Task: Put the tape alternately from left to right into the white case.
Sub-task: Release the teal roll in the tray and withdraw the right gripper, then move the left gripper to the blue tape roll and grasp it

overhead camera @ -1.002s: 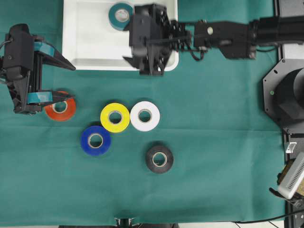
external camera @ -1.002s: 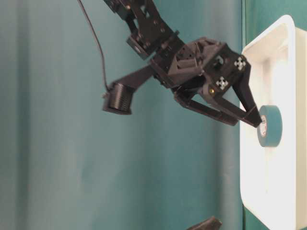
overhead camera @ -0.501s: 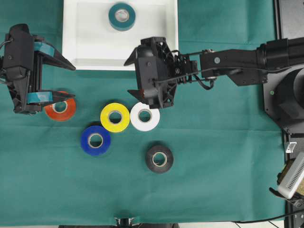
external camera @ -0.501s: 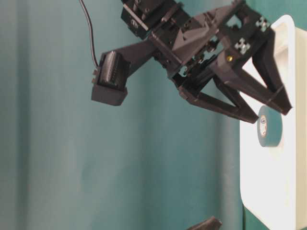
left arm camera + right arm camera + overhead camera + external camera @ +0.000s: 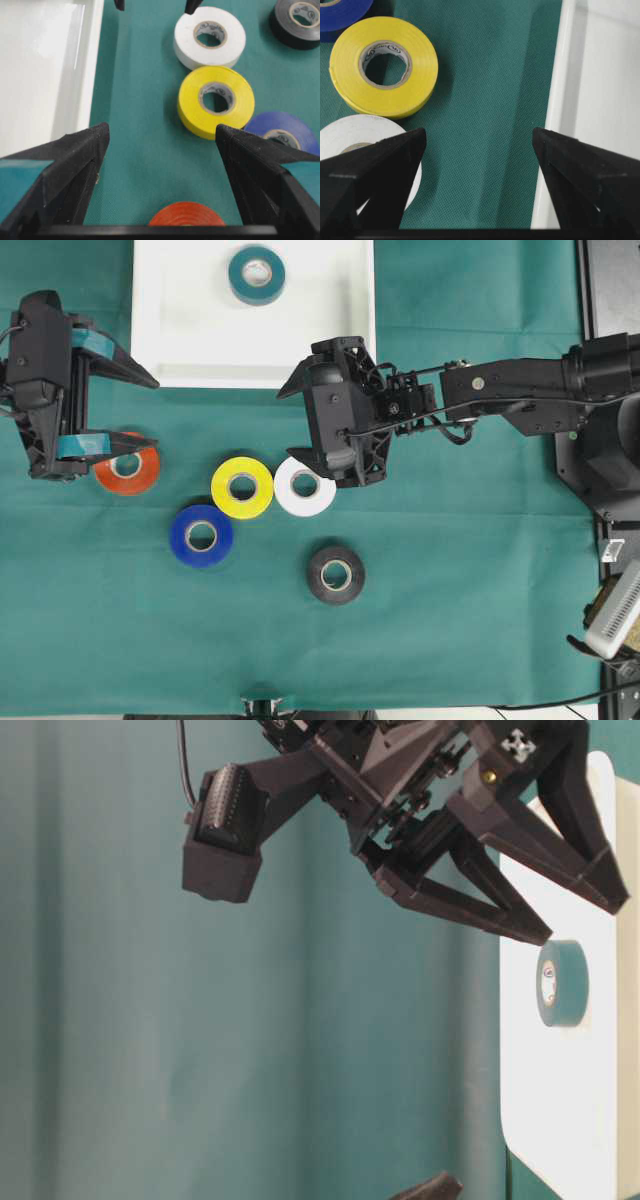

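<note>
The white case (image 5: 170, 340) lies at the far edge with one teal tape roll (image 5: 237, 273) flat inside it. On the green cloth lie orange (image 5: 145, 470), yellow (image 5: 242, 508), white (image 5: 303, 506), blue (image 5: 182, 535) and black (image 5: 316, 575) rolls. My left gripper (image 5: 150, 415) stands open beside the case, with the orange roll (image 5: 186, 215) under one of its fingertips. My right gripper (image 5: 288, 425) hangs open and holds nothing, between the case rim (image 5: 560, 100) and the white roll (image 5: 350, 131). It is raised off the table (image 5: 585, 920).
A green cloth covers the table. The yellow roll (image 5: 420, 60) and blue roll (image 5: 340, 12) lie just ahead of the right gripper. The right arm stretches in from the right across the cloth. The case floor around the teal roll (image 5: 562, 983) is bare.
My right gripper left the teal roll in the case, drew out over the near rim and moved toward the white roll. The left arm has not moved.
</note>
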